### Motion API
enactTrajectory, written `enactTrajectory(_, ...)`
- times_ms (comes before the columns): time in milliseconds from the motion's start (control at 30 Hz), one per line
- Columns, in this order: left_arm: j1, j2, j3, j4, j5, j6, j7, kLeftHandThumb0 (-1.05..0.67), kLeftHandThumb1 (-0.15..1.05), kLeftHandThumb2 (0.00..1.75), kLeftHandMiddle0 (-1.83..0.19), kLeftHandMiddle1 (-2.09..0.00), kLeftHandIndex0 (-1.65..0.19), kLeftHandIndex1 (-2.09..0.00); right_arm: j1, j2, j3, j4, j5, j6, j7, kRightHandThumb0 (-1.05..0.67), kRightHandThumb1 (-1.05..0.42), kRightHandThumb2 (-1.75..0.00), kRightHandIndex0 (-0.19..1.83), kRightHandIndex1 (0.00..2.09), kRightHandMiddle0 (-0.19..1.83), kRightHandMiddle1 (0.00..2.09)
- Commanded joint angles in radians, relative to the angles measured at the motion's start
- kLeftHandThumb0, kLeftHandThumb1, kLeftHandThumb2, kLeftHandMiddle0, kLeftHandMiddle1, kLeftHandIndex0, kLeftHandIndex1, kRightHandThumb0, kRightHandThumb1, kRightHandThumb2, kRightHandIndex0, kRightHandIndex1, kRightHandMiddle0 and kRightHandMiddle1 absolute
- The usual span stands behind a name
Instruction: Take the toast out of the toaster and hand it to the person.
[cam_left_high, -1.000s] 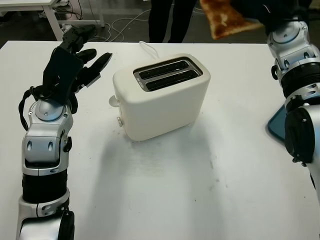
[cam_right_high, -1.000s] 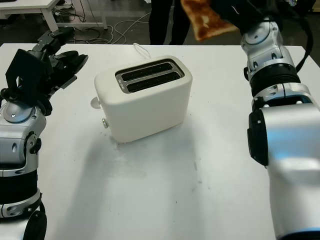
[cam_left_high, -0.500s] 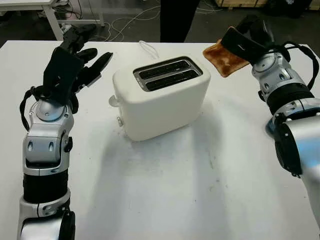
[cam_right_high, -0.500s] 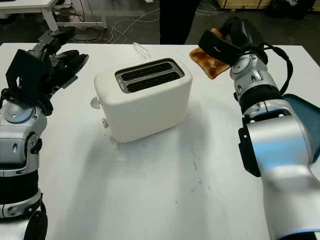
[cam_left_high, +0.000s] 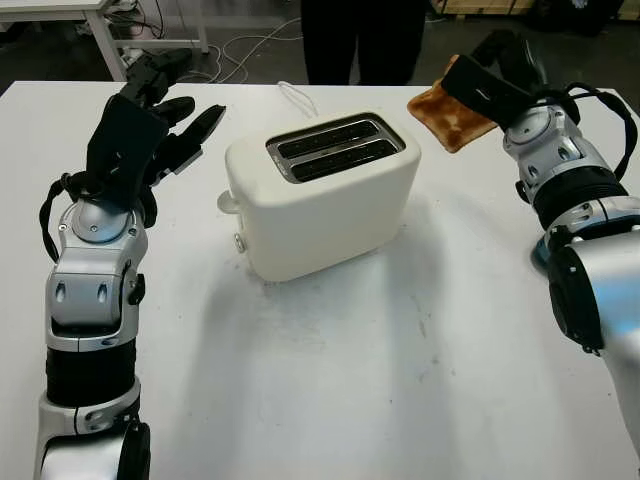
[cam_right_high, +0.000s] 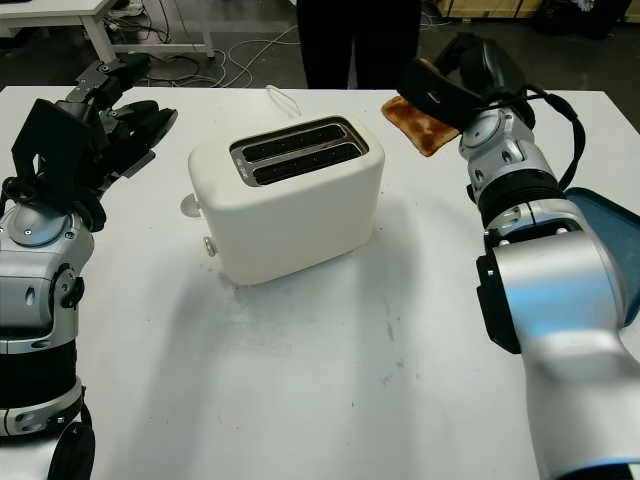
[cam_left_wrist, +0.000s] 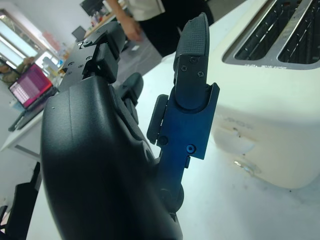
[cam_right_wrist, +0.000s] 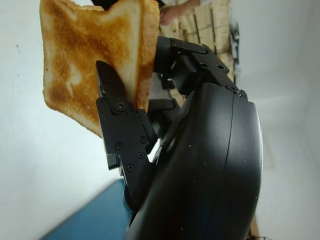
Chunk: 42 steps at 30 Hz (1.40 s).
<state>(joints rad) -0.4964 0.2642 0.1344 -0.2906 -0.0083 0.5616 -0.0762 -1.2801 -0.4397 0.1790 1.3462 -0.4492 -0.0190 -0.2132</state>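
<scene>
No brand name or other writing can be read on the toaster (cam_left_high: 322, 195); faint raised lettering on its near side in the left wrist view is too dim to make out. The cream toaster stands in the middle of the white table (cam_left_high: 330, 380), both slots on top dark, their insides hard to see. The toast (cam_left_high: 452, 115) is out of it, clamped in the fingers of the right hand (cam_left_high: 490, 82), held in the air over the far right part of the table, to the right of the toaster and apart from it. In the right wrist view a finger (cam_right_wrist: 116, 107) crosses the browned face of the slice. The left hand (cam_left_high: 140, 125) is open, raised to the left of the toaster. A person (cam_left_high: 362, 40) in a light top and dark trousers stands at the far edge, cut off above the legs. A blue object (cam_right_high: 610, 255) at the right edge is mostly hidden by the right arm.
</scene>
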Motion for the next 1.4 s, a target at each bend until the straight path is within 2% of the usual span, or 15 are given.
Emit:
enactTrajectory(0, 0.006, 0.009, -0.004, 0.006, 0.009, -0.017, 0.001, -0.58, 0.92, 0.13, 0.0, -0.75, -0.13, -0.46, -0.003, -0.013, 0.013, -0.002, -0.014, -0.004, 0.002, -0.15, -0.92, -0.04, 0.61, 1.75, 0.45, 1.69)
enactTrajectory(67, 0.003, 0.006, -0.002, 0.002, 0.004, -0.009, 0.002, -0.57, 0.92, 0.12, 0.0, -0.75, -0.12, -0.46, -0.006, -0.016, 0.027, -0.002, -0.026, -0.005, 0.002, -0.14, -0.92, -0.03, 0.65, 1.75, 0.46, 1.71)
enactTrajectory(100, 0.002, 0.006, -0.002, 0.001, 0.004, -0.008, 0.001, -0.57, 0.92, 0.12, 0.0, -0.74, -0.11, -0.46, -0.011, -0.015, 0.037, -0.001, -0.035, 0.008, 0.005, -0.16, -0.92, -0.04, 0.61, 1.75, 0.5, 1.55)
enactTrajectory(133, 0.001, 0.008, -0.002, 0.002, 0.005, -0.008, 0.0, -0.57, 0.92, 0.12, 0.0, -0.74, -0.11, -0.46, -0.014, -0.017, 0.052, -0.001, -0.049, 0.01, 0.007, -0.19, -0.92, -0.05, 0.58, 1.68, 0.6, 1.22)
enactTrajectory(167, 0.001, 0.01, -0.003, 0.002, 0.005, -0.008, -0.001, -0.57, 0.92, 0.12, 0.0, -0.74, -0.11, -0.46, -0.014, -0.02, 0.061, -0.001, -0.057, 0.003, 0.006, -0.2, -0.92, -0.06, 0.57, 1.66, 0.66, 1.09)
enactTrajectory(267, 0.001, 0.011, -0.002, 0.001, 0.003, -0.008, -0.004, -0.56, 0.92, 0.13, 0.0, -0.73, -0.11, -0.47, -0.02, -0.022, 0.063, 0.001, -0.056, 0.011, 0.018, -0.26, -0.92, -0.06, 0.57, 1.74, 0.59, 1.31)
enactTrajectory(400, -0.005, 0.008, -0.001, 0.001, 0.001, 0.002, -0.002, -0.55, 0.92, 0.14, 0.0, -0.73, -0.1, -0.47, -0.022, -0.024, 0.04, 0.002, -0.028, 0.013, 0.027, -0.26, -0.91, -0.02, 0.52, 1.64, 0.61, 1.24)
enactTrajectory(500, -0.006, 0.013, -0.003, 0.001, 0.002, -0.001, -0.005, -0.56, 0.92, 0.14, 0.0, -0.74, -0.1, -0.48, -0.023, -0.021, 0.011, -0.002, -0.003, 0.008, 0.033, -0.23, -0.91, 0.0, 0.58, 1.73, 0.54, 1.53)
enactTrajectory(600, -0.007, 0.012, -0.001, 0.004, -0.001, -0.003, -0.007, -0.56, 0.92, 0.14, 0.0, -0.74, -0.1, -0.48, -0.021, -0.022, 0.009, -0.004, -0.005, -0.005, 0.033, -0.17, -0.92, -0.01, 0.6, 1.74, 0.48, 1.65)
enactTrajectory(633, -0.007, 0.012, -0.001, 0.004, -0.002, -0.005, -0.007, -0.56, 0.92, 0.14, 0.0, -0.74, -0.1, -0.48, -0.023, -0.023, 0.028, -0.002, -0.026, 0.007, 0.026, -0.16, -0.92, -0.01, 0.58, 1.74, 0.46, 1.65)
enactTrajectory(700, -0.008, 0.008, 0.002, 0.003, -0.005, -0.004, -0.005, -0.54, 0.92, 0.14, 0.0, -0.74, -0.09, -0.48, -0.024, -0.025, 0.059, 0.0, -0.058, 0.02, 0.012, -0.28, -0.91, 0.0, 0.59, 1.66, 0.56, 1.51)
enactTrajectory(867, -0.009, 0.006, 0.001, -0.002, -0.003, 0.007, 0.0, -0.55, 0.92, 0.14, 0.0, -0.73, -0.09, -0.5, -0.025, -0.022, 0.024, -0.003, -0.019, 0.003, 0.029, -0.2, -0.92, -0.01, 0.61, 1.74, 0.43, 1.72)
enactTrajectory(1000, -0.007, 0.008, 0.0, -0.007, -0.001, 0.014, 0.0, -0.55, 0.92, 0.14, 0.0, -0.71, -0.08, -0.5, -0.023, -0.027, 0.048, -0.002, -0.05, -0.004, 0.021, -0.2, -0.92, -0.01, 0.56, 1.75, 0.45, 1.62)
enactTrajectory(1100, -0.008, 0.006, 0.002, -0.008, -0.004, 0.016, 0.0, -0.55, 0.92, 0.14, 0.0, -0.71, -0.08, -0.5, -0.025, -0.022, 0.028, -0.002, -0.027, 0.006, 0.026, -0.21, -0.92, -0.01, 0.6, 1.75, 0.44, 1.7)
enactTrajectory(1367, -0.006, 0.011, -0.002, -0.01, 0.005, 0.017, 0.002, -0.57, 0.92, 0.14, 0.0, -0.7, -0.08, -0.5, -0.023, -0.02, 0.03, -0.003, -0.031, 0.004, 0.017, -0.21, -0.91, -0.01, 0.65, 1.75, 0.47, 1.72)
